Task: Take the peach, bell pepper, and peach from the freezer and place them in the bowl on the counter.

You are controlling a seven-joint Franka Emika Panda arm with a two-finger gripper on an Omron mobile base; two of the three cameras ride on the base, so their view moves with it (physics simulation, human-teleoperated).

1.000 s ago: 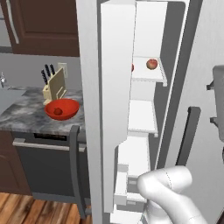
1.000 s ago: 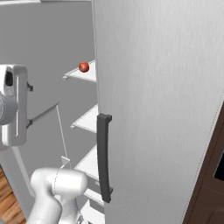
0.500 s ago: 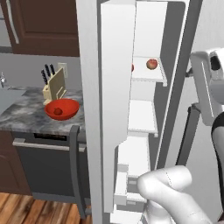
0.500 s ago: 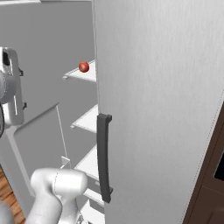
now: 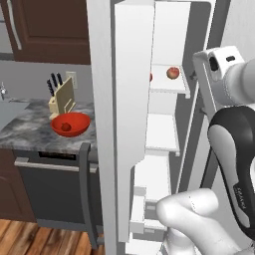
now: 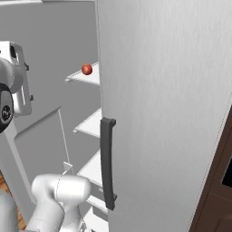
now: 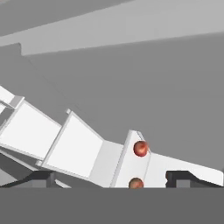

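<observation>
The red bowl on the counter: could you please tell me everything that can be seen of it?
The bowl is wide, shallow, round and bright red, plain and glossy. It sits upright on the grey-and-white marbled counter, just in front of a pale knife block, above the black dishwasher front. One small reddish round item already lies inside it; its kind is too small to tell. Nothing grips it.

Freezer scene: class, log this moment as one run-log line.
fingers: open, empty | freezer: open | shelf: two peaches | bowl: holds one fruit
</observation>
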